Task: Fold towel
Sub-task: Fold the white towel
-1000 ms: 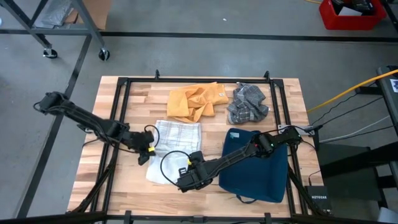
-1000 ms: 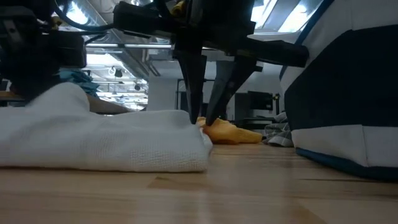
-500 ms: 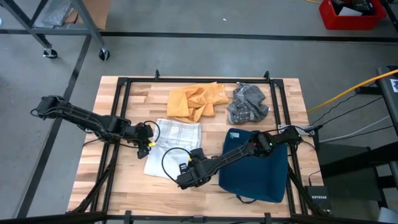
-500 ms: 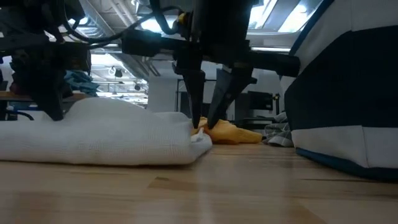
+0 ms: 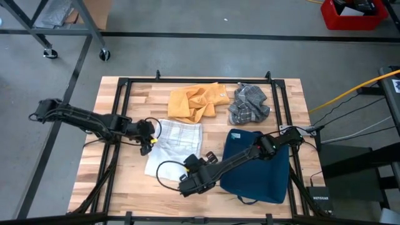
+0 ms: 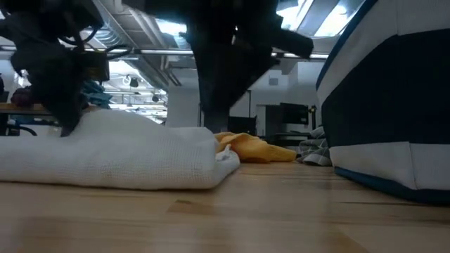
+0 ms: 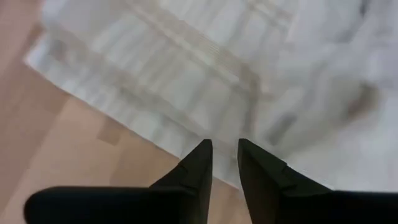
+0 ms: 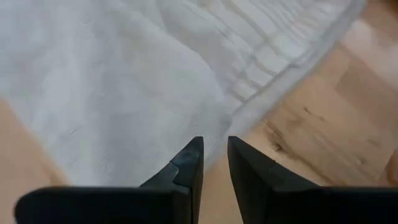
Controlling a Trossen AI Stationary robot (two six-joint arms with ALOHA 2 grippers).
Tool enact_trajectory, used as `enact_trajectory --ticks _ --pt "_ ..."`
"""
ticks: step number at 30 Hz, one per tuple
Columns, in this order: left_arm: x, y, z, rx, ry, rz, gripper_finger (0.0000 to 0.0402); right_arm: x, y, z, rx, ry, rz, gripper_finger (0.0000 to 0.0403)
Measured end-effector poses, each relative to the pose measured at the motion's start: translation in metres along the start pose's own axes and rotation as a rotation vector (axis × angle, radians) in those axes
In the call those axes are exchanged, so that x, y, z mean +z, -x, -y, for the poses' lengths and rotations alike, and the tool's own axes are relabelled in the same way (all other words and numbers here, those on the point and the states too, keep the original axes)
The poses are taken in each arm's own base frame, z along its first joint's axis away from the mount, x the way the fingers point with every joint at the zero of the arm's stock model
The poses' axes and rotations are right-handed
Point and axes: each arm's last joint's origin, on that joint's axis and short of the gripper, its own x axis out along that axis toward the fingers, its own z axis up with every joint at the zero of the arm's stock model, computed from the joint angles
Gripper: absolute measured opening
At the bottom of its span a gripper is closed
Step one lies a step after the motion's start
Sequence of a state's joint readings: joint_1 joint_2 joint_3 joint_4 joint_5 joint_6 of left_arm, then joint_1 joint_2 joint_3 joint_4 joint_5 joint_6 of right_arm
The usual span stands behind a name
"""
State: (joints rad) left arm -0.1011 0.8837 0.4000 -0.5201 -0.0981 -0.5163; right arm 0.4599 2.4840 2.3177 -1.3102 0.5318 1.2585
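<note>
Towel first: the white woven cotton towel with faint stripes (image 5: 174,147) lies folded over on the wooden-slat worktop (image 5: 125,181), left of centre, near the big navy blue cushion-like bag (image 5: 259,169) and in front of the crumpled orange cloth (image 5: 197,102) and the bunched grey checked cloth (image 5: 250,104). From where I stand, the worry is the fold itself. Its near edge looks loose and puffy, so a careless pass could drag the top layer askew or open it again. The left gripper (image 7: 224,163) sits at the towel's left edge, jaws parted a sliver with nothing between them; a nudge sideways there would skew that edge. The right gripper (image 8: 214,160) hangs over the near right corner, jaws likewise slightly apart and empty, and its trailing cable could snag the cloth.
</note>
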Motion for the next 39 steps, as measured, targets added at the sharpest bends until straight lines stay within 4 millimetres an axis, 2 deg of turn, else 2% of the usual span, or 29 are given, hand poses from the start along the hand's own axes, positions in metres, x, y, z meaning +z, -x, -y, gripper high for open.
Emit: enact_trajectory --ticks 10,15,18,20,25,35,39 --pt "0.006 0.003 -0.009 0.04 0.004 0.002 0.0041 0.006 0.001 -0.001 0.045 0.219 -0.032 0.0078" --pt "0.022 0.035 -0.002 0.014 -0.15 0.034 0.0025 0.003 0.003 -0.009 0.169 0.439 -0.102 0.0078" --pt "0.026 0.053 0.008 -0.11 -0.185 0.062 0.0019 0.0 0.005 -0.013 0.28 0.541 -0.18 0.0078" --pt "0.022 0.058 0.015 -0.221 -0.208 0.041 0.0018 0.0 0.006 -0.017 0.355 0.604 -0.207 0.0078" --pt "0.01 0.058 0.028 -0.32 -0.209 -0.049 0.0017 -0.001 0.008 -0.023 0.459 0.696 -0.192 0.0078" --pt "-0.001 0.053 0.046 -0.49 -0.302 -0.225 0.0018 0.005 0.005 -0.022 0.474 0.691 -0.207 0.0079" --pt "-0.005 0.046 0.052 -0.484 -0.361 -0.27 0.0045 0.006 0.003 -0.02 0.499 0.692 -0.257 0.0079"
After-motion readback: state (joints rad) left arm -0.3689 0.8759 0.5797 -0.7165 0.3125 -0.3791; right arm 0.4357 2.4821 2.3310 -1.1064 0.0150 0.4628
